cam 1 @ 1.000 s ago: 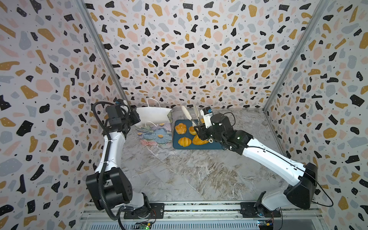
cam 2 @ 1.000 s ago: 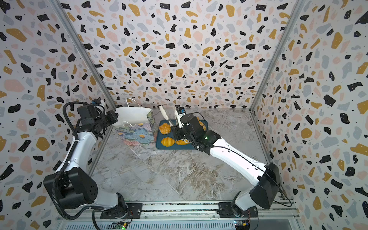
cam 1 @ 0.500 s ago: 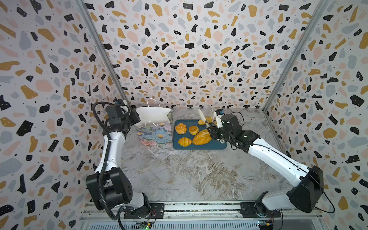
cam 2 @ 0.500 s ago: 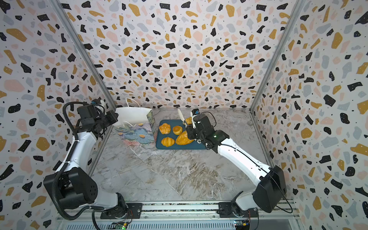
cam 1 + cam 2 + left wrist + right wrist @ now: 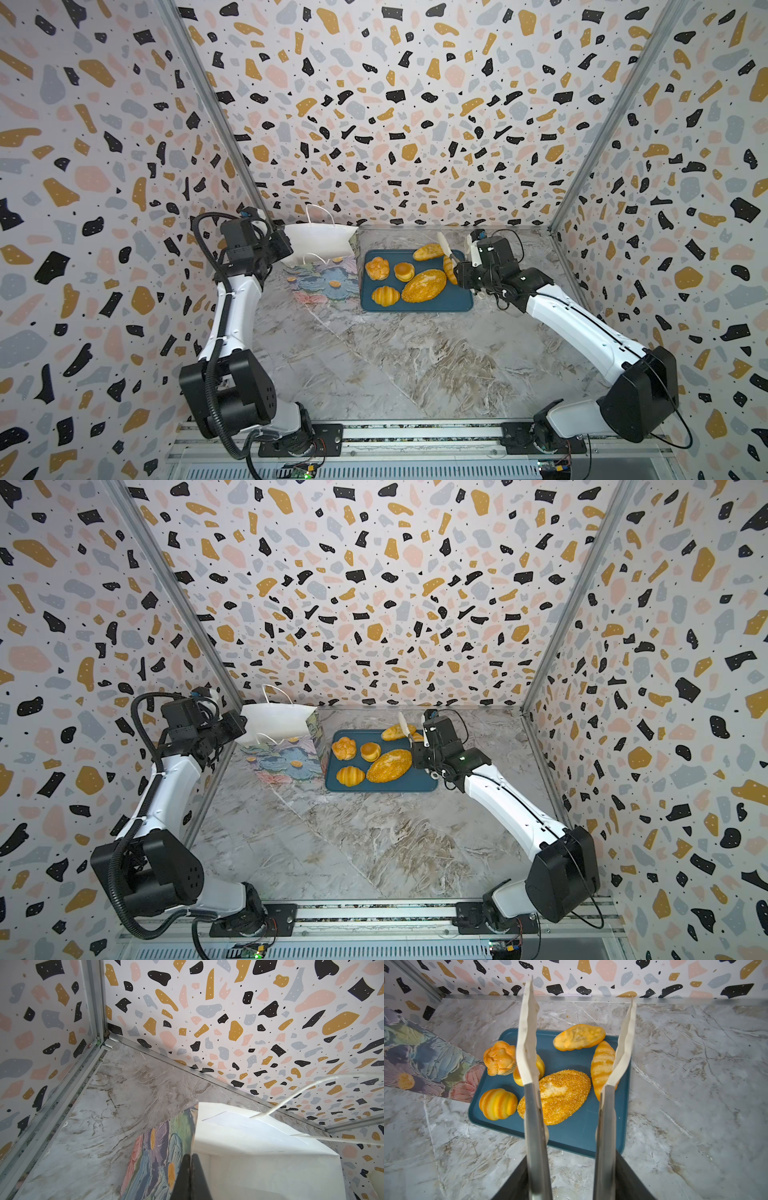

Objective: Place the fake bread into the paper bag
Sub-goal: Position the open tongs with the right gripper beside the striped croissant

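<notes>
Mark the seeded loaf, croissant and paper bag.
seeded loaf (image 5: 564, 1095), right wrist view, middle of crust.
croissant (image 5: 385, 296), in a top view, centre ridge.
paper bag (image 5: 286, 762), in a top view, flowered front wall.

A dark blue rectangular tray lies flat on the grey marble-patterned tabletop, toward the back; metal tongs with 2 cream tips are spread apart over it; terrazzo-patterned walls enclose 3 sides; a metal rail runs along the front.

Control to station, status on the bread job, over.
Left gripper shut on paper bag rim, mouth open. Right gripper shut on tongs, tips apart, empty, above tray. Six fake bread pieces on tray, none lifted. Nothing between tray and bag.
</notes>
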### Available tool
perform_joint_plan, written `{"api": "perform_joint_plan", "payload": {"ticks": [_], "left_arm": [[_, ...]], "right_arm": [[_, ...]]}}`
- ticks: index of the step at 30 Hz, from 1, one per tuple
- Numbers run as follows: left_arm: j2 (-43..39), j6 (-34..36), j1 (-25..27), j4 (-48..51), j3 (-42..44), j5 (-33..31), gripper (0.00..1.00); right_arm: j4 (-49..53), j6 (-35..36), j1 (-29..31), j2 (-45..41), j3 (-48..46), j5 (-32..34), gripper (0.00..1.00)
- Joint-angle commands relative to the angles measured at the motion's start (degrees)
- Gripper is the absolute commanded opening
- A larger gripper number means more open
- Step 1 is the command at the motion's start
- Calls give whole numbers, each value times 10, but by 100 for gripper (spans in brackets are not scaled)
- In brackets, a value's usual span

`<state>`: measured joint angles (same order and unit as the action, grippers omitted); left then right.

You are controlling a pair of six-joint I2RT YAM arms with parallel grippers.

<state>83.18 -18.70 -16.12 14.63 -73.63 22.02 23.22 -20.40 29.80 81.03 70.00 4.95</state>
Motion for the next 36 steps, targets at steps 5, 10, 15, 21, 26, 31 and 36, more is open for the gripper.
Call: {"api": "perform_joint_plan", "payload": {"ticks": [5, 10, 15, 21, 26, 31, 36], "left_arm": [[-4, -3, -4, -28, 9, 14, 0], [-7, -2, -4, -28, 11, 11, 0], [-5, -4, -4, -30, 12, 13, 0], [-6, -4, -4, -30, 13, 13, 0], [-6, -4, -4, -31, 13, 13, 0], [-6, -5, -4, -32, 13, 14, 0], [-5, -5, -4, -33, 13, 15, 0]], "right_arm": [[21, 24, -18, 3, 5, 20, 57], [34, 37, -31, 30, 15, 20, 57], [45, 50, -38, 53, 28, 25, 58], [72, 59, -49, 88, 62, 29, 59], [83, 66, -54, 113, 87, 27, 59], [96, 68, -56, 140, 108, 22, 59], [107, 69, -56, 164, 126, 18, 60]]}}
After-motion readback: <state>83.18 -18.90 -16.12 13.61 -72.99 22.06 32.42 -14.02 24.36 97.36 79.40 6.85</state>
